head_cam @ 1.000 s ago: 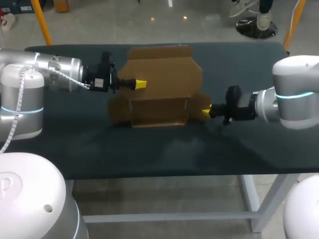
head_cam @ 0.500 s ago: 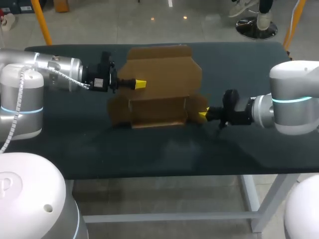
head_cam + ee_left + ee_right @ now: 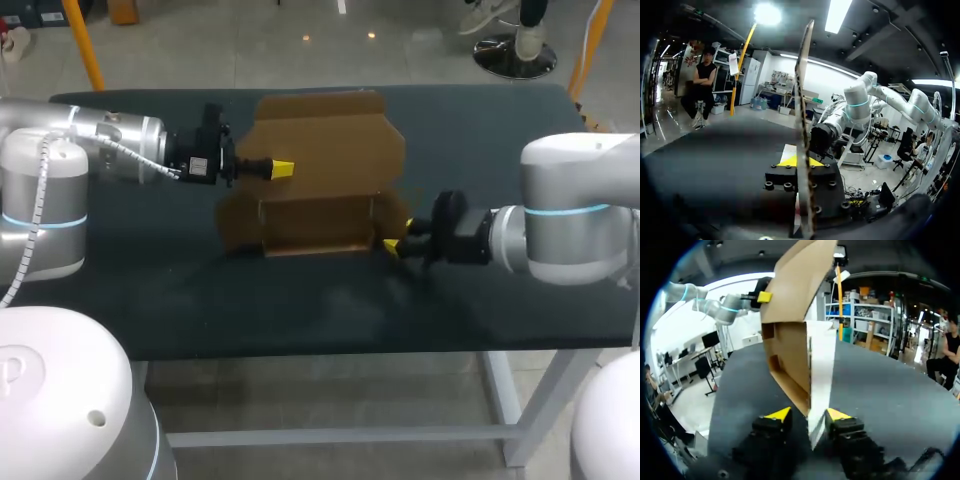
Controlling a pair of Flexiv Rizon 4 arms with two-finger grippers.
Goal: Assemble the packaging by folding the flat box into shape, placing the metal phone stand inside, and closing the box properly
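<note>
Box: you've got a brown cardboard box [image 3: 325,170], half folded, in the middle of the worktop [image 3: 300,310], toward its far edge.
Box shape: the big back panel [image 3: 330,140] is raised. A low front wall [image 3: 320,225] stands along the near side. Small flaps stick out at both ends.
Left arm: it comes in from the left, well above the worktop, level with the panel's left edge.
Left gripper: your left gripper [image 3: 280,168] is on that left edge. Its wrist view shows the card edge-on, running straight between the yellow tips [image 3: 790,161]. The tips press on it from both sides, so it is pinching the box.
Right arm: it comes in from the right, low, reaching to the box's near right corner.
Right gripper: your right gripper [image 3: 392,245] has its fingers spread. In its wrist view the end flap [image 3: 819,365] stands upright between the two tips. The flap is close against one finger and a gap shows at the other, so it isn't clamped.
Grippers: they are well apart, with the box between them. The right wrist view shows the left gripper's yellow tip beyond, at the panel's far edge.
</note>
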